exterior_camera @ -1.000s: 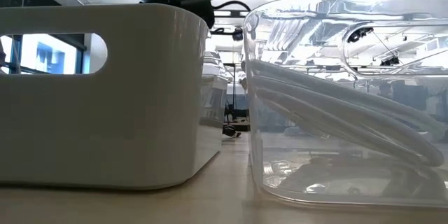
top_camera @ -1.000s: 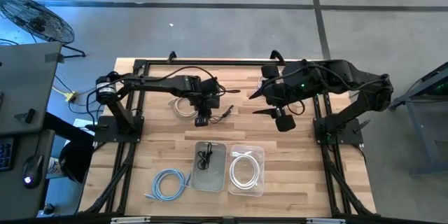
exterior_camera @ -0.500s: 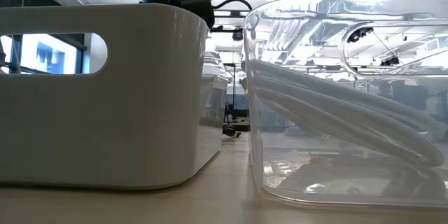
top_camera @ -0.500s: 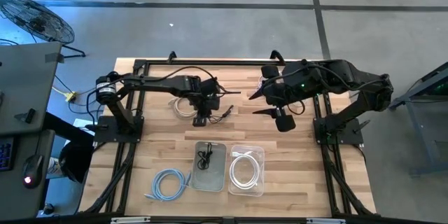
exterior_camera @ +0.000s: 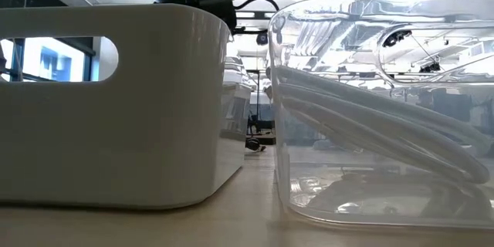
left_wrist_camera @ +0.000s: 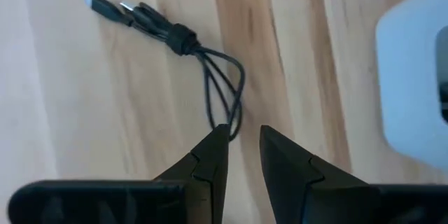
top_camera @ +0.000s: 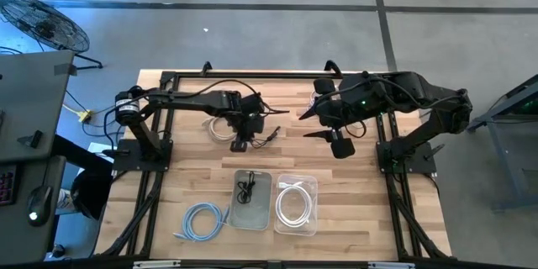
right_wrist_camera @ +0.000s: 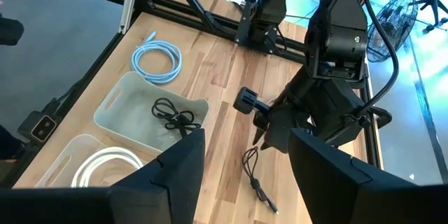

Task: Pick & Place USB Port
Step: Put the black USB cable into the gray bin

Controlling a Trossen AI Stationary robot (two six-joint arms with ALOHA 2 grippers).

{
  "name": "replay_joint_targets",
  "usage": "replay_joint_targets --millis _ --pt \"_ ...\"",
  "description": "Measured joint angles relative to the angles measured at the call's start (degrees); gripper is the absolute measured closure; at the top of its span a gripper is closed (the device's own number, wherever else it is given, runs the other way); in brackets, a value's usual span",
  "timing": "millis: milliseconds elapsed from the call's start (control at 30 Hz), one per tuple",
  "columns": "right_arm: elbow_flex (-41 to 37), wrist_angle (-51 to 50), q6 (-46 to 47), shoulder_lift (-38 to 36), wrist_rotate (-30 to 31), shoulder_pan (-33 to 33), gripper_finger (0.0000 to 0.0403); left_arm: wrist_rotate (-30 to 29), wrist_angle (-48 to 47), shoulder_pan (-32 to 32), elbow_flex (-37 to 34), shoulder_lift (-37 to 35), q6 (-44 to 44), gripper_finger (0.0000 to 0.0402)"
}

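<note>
Jaws of the left gripper (left_wrist_camera: 241, 143) stand narrowly parted, now lowered over the black USB cable (left_wrist_camera: 210, 84), grasp pending; right gripper (right_wrist_camera: 245, 147) waits open.

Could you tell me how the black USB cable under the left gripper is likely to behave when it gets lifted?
The black USB cable is thin and looped, bound by a tie near its plugs, so it will probably hang limp and sway. It looks light. The left gripper sits at the loop end with narrowly parted fingers, so a strand might slip out.
</note>
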Motion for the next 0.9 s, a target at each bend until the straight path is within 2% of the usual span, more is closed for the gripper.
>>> replay_joint_targets --millis 400,767,833,900 --pt "-1.7 0.5 0.0 0.0 -0.5 0.0 0.0206 -0.5 0.6 0.0 0.0 3.7 0.8 0.032" --pt "-11.2 6.0 -0.3 0.1 -2.1 0.0 0.0206 -0.5 1.4 0.0 0.0 4.0 2.3 0.0321" --pt "-12.8 7.5 -0.4 0.1 -2.6 0.0 0.0206 -0.4 1.4 0.0 0.0 4.0 2.5 0.0328" --pt "-14.1 9.3 -0.5 0.1 -2.7 0.0 0.0206 -0.5 1.3 0.0 0.0 4.0 2.4 0.0351"
